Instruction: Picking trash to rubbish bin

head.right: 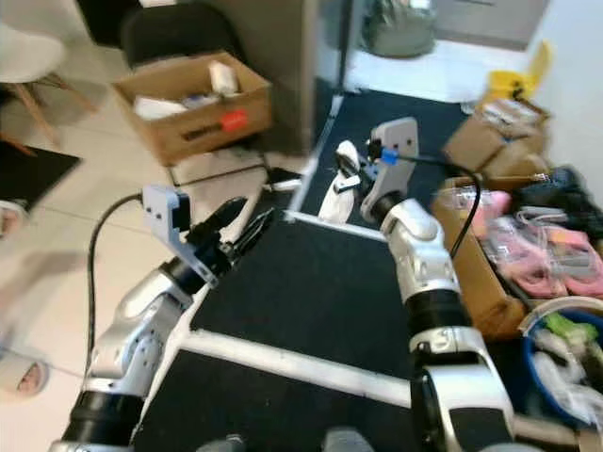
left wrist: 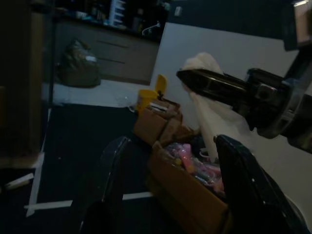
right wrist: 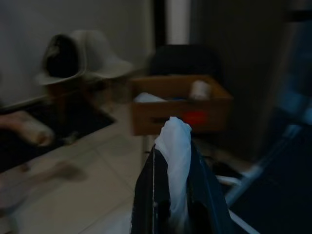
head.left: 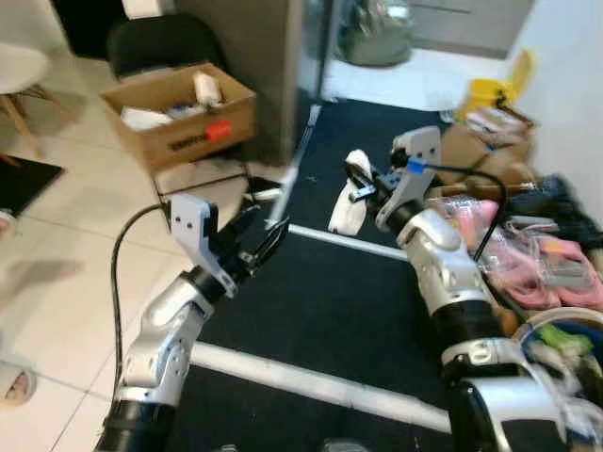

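While clamped on the white trash [head.left: 347, 209] above the dark mat [head.left: 320, 311], keep right tool [head.left: 361, 185] tight, carry level toward a bin; left tool [head.left: 252, 235] spread, idle.

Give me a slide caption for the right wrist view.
Right gripper clamps a white bag, cardboard box beyond.

trash [head.left: 350, 202]: thin white plastic, crumpled
box [head.left: 179, 115]: matt brown cardboard
floor tiles [head.left: 57, 264]: pale, glossy
mat [head.left: 330, 301]: matt black
arms [head.left: 443, 259]: smooth silver
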You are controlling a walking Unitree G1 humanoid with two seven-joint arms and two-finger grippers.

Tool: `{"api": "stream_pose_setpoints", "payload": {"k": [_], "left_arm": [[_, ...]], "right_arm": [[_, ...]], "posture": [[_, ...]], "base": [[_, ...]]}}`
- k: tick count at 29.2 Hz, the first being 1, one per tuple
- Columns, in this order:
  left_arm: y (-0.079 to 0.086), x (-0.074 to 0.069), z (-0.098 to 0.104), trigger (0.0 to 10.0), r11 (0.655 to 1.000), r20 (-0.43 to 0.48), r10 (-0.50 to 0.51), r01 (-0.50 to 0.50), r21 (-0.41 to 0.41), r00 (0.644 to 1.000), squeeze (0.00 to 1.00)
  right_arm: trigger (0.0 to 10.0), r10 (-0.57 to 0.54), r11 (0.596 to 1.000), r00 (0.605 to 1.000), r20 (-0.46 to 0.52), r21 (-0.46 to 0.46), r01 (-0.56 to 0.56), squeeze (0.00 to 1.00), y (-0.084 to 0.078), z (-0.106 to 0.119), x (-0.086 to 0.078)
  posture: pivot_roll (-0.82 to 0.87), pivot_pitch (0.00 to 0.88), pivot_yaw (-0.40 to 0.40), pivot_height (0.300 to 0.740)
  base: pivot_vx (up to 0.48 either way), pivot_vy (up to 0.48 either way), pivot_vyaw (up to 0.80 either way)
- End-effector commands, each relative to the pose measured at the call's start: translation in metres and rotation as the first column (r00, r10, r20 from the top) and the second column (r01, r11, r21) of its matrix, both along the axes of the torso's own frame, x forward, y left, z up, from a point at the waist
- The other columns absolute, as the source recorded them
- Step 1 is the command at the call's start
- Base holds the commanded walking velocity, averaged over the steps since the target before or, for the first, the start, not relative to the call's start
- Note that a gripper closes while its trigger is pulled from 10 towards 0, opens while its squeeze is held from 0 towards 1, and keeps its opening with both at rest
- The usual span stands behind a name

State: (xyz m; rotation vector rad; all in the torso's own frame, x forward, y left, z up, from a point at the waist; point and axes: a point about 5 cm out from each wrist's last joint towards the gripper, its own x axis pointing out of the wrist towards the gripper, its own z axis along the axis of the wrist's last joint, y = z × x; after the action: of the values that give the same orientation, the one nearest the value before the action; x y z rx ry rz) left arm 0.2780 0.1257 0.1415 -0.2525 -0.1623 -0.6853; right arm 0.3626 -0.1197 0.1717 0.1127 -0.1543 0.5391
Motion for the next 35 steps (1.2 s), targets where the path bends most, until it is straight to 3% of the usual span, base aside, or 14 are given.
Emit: {"api": "stream_pose_setpoints", "payload": {"k": [1,35], "left_arm": [[-0.0005,0.0003,0.0004,10.0,1.0,0.003,-0.009,0.009,0.005,1.0,0.0],[-0.0016,0.0002,-0.0009,10.0,1.0,0.005,-0.015,0.015,0.007,1.0,0.0]], "right_arm": [[10.0,-0.016,1.0,1.0,-0.001,-0.009,0.016,0.0,-0.0061,-0.0006,0.0001],[10.0,-0.016,1.0,1.0,0.002,-0.011,0.016,0.0,-0.0064,-0.0015,-0.0003]], "posture": [[-0.06,0.0,-0.043,0.74],[-0.05,0.0,-0.05,0.74]], "base": [[0.48,0.0,0.0],[0.48,0.0,0.0]]}}
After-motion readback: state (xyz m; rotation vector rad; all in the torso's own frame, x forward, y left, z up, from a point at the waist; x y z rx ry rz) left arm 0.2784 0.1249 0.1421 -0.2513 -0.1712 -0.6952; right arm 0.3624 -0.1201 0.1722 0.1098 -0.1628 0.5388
